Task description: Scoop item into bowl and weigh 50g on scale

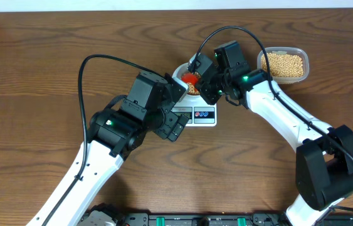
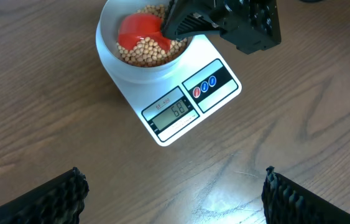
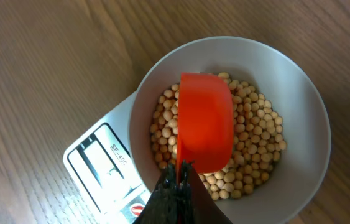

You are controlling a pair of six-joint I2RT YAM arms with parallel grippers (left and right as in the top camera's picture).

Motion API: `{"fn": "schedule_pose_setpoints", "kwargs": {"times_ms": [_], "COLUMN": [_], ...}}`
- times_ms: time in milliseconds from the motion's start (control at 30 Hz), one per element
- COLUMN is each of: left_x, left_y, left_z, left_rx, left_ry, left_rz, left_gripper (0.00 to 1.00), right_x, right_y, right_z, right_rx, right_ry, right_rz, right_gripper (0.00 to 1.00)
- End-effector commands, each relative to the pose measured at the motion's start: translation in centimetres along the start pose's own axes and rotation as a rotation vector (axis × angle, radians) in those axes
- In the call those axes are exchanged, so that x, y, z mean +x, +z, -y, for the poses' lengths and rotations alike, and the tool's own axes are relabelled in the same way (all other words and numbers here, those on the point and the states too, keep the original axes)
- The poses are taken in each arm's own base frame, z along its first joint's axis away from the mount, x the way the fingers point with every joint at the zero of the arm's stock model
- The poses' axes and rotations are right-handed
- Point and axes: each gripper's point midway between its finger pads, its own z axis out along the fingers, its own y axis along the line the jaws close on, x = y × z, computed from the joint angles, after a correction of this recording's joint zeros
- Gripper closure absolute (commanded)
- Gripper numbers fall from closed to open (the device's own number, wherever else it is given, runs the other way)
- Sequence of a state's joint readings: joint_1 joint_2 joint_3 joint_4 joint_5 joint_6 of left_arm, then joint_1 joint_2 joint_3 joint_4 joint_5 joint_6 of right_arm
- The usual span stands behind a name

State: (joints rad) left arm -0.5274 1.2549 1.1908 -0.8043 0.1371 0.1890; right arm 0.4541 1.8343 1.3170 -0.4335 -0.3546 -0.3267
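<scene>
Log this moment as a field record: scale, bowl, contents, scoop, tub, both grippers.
scale: white rectangular digital kitchen scale; display appears to read 68
bowl: small round pale blue-white bowl, sitting on the scale
contents: small round tan-yellow beans cover the bowl floor
scoop: red plastic scoop, inside the bowl over the beans
right gripper: shut on the scoop's handle
left gripper: open, empty, above the wooden table
tub: clear plastic tub, apart from the scale, holding more beans

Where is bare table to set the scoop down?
Bare wood: left of the left arm, and in front of the scale between the arms. Crowded around the bowl, where the right gripper holds the scoop, and by the tub.
</scene>
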Motion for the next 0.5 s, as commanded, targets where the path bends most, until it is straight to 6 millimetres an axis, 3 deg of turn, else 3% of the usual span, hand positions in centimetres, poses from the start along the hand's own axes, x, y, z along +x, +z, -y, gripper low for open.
{"fn": "schedule_pose_setpoints", "kwargs": {"times_ms": [0, 467], "left_x": [-0.20, -0.20], "left_y": [0.02, 0.02], "left_z": [0.13, 0.13], "left_rx": [0.011, 0.011], "left_ry": [0.015, 0.015], "left_rz": [0.003, 0.003], "left_gripper": [0.08, 0.08], "right_x": [-0.06, -0.41], "right_y": [0.19, 0.11], "right_z": [-0.93, -0.60], "right_rx": [-0.047, -0.043], "right_ry": [0.046, 0.159], "right_rz": [0.012, 0.027], "right_gripper": [0.99, 0.98]}}
